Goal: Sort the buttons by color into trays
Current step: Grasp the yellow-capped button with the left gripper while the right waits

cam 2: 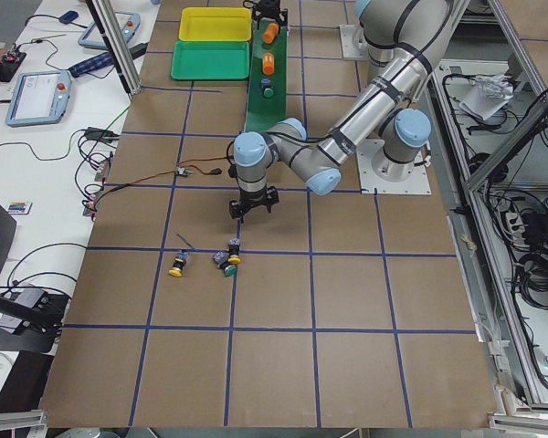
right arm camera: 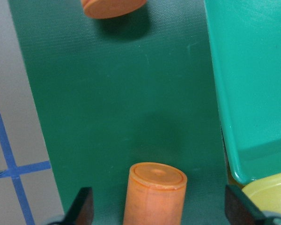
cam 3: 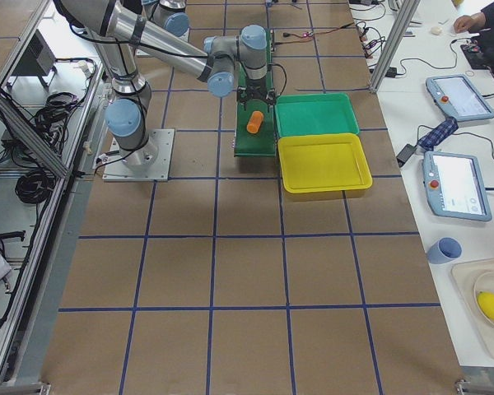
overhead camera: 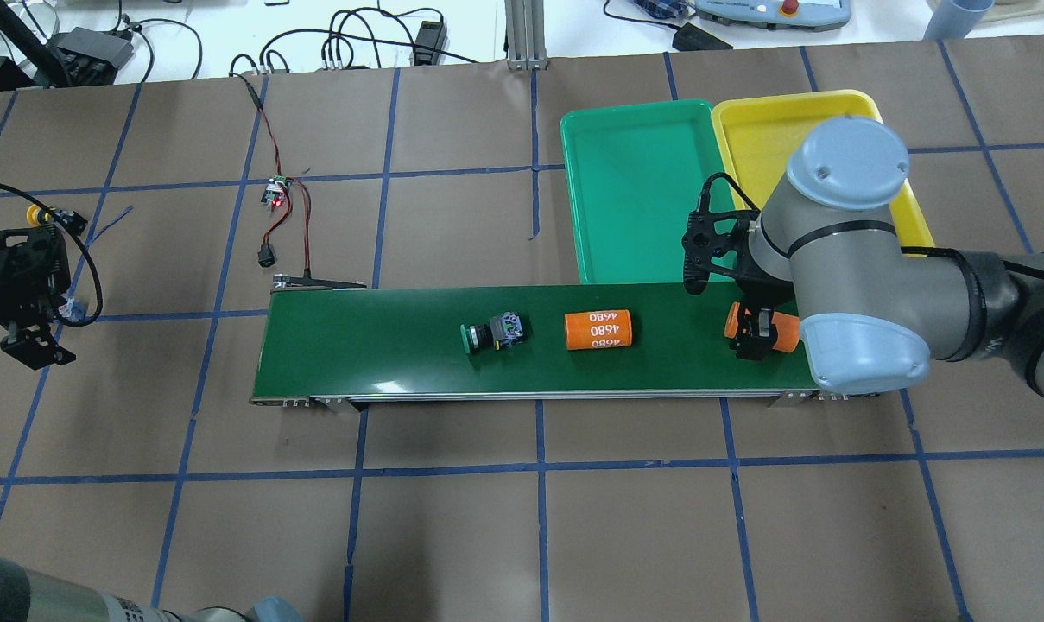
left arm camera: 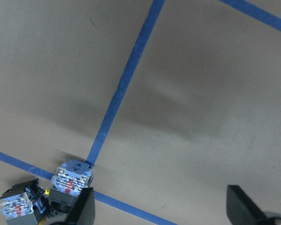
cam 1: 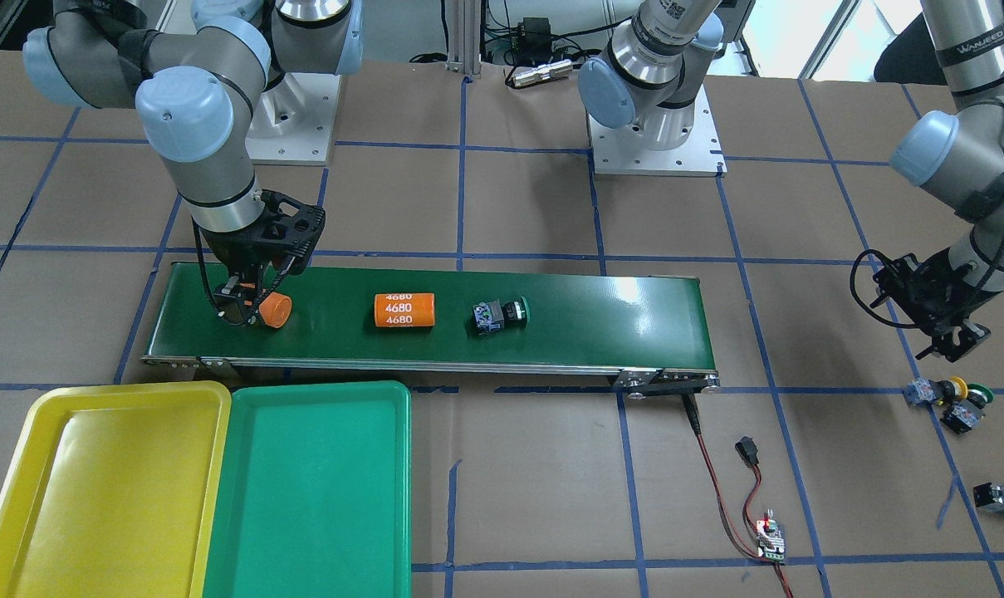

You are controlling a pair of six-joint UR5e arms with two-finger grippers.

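Between the right gripper's (right arm camera: 158, 208) wide-open jaws lies an orange cylinder (right arm camera: 157, 187), not a button; the green button (cam 1: 502, 316) sits beyond them along the belt (cam 1: 618, 316), so they should straddle that instead.

brown table (overhead camera: 487, 536) – blue tape grid (overhead camera: 539, 466); side desks (cam 3: 445, 123)

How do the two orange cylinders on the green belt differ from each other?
The marked cylinder bears white "4680" print; the plain cylinder shows none. The marked cylinder lies free at the middle of the belt; the plain cylinder lies near its end, between the open fingers of the right claw, with gaps on both sides. Both are orange and lie on their sides on the belt.
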